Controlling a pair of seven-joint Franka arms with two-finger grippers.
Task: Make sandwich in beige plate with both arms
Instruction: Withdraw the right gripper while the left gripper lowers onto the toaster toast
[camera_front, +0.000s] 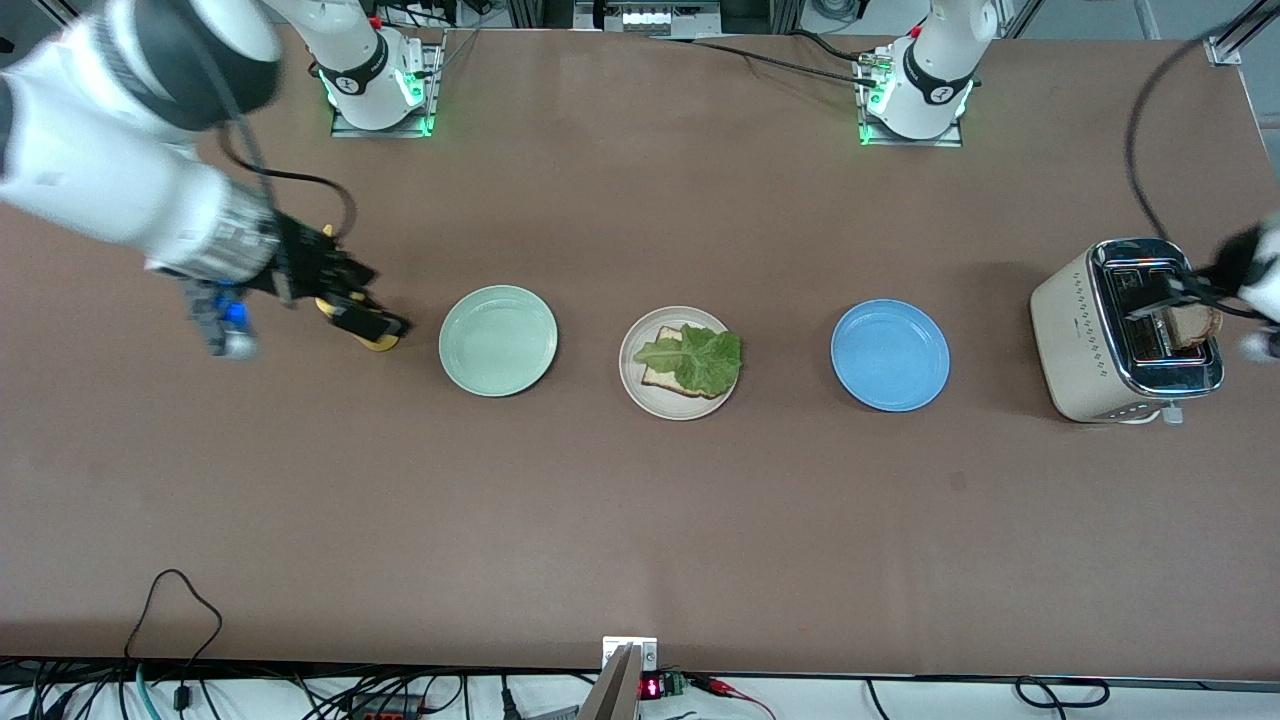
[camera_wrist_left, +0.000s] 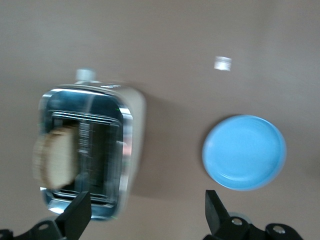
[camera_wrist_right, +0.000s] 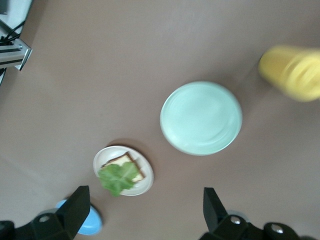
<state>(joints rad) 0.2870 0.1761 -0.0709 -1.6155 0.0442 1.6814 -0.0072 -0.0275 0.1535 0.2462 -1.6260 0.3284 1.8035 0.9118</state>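
The beige plate (camera_front: 700, 408) lies mid-table between two other plates, holding one bread slice (camera_front: 662, 372) with a ruffled green lettuce leaf (camera_front: 700, 358) on top. The right wrist view shows the same plate (camera_wrist_right: 147, 180), bread (camera_wrist_right: 131, 162) and lettuce (camera_wrist_right: 116, 179). A second bread slice (camera_front: 1192, 325) (camera_wrist_left: 55, 157) stands in a slot of the toaster (camera_front: 1075, 330) (camera_wrist_left: 130, 125) at the left arm's end. My left gripper (camera_front: 1195, 295) (camera_wrist_left: 147, 202) hovers open over the toaster, holding nothing. My right gripper (camera_front: 362, 300) (camera_wrist_right: 145, 205) is open and empty at the right arm's end.
A mint-green plate (camera_front: 498, 340) (camera_wrist_right: 201, 117) lies beside the beige plate toward the right arm's end. A blue plate (camera_front: 890, 355) (camera_wrist_left: 244, 152) lies toward the left arm's end. A yellow object (camera_front: 380, 342) (camera_wrist_right: 292, 72) sits under the right gripper.
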